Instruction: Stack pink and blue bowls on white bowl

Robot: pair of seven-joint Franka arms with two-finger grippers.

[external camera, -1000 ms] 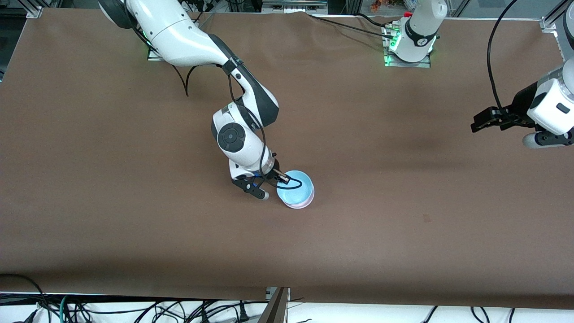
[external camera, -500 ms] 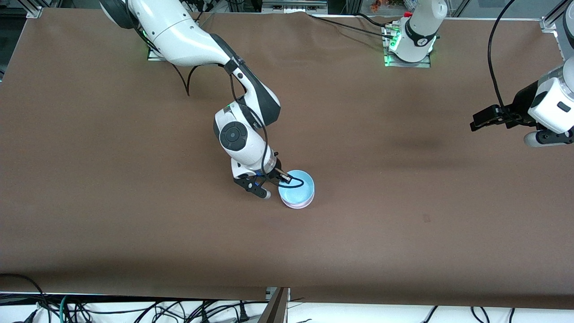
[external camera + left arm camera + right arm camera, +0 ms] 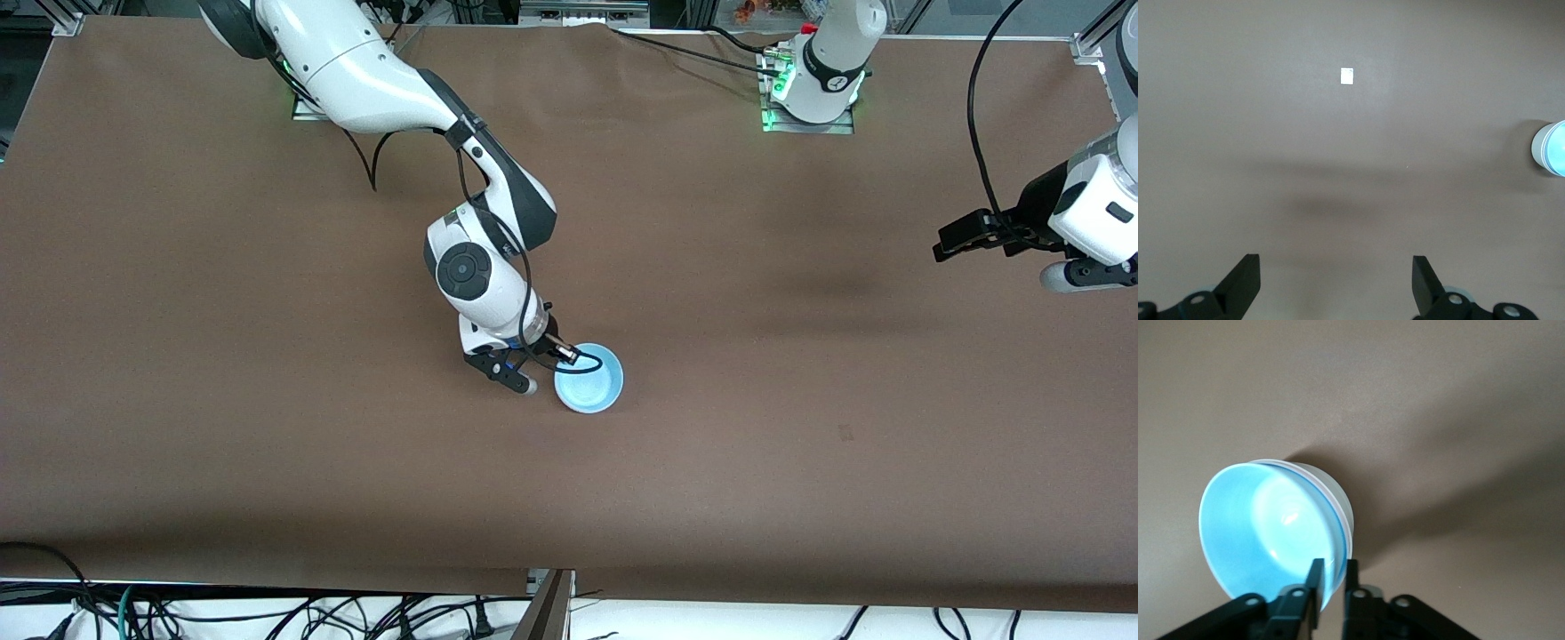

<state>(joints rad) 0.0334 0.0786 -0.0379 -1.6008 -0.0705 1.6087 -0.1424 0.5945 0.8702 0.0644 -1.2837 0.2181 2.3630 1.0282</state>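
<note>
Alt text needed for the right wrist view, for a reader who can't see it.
The right gripper has its fingers on either side of the rim of a light blue bowl, one inside and one outside. The bowl sits nested in a stack, with a pale rim showing just under it, on a brown table.

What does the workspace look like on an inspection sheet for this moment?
Surface: brown table, a faint dark spot.
Job's things: blue bowl nested in white bowl mid-table; pink bowl cannot be told apart, only thin rim lines under the blue one.
Clutter: small white square on the table.
Claws: right claw at the blue bowl's rim; left claw open, empty, over bare table at the left arm's end, waiting.
Cables: black cables along right arm; tangle below the table edge nearest the camera.
Surroundings: metal frame at the corners.
</note>
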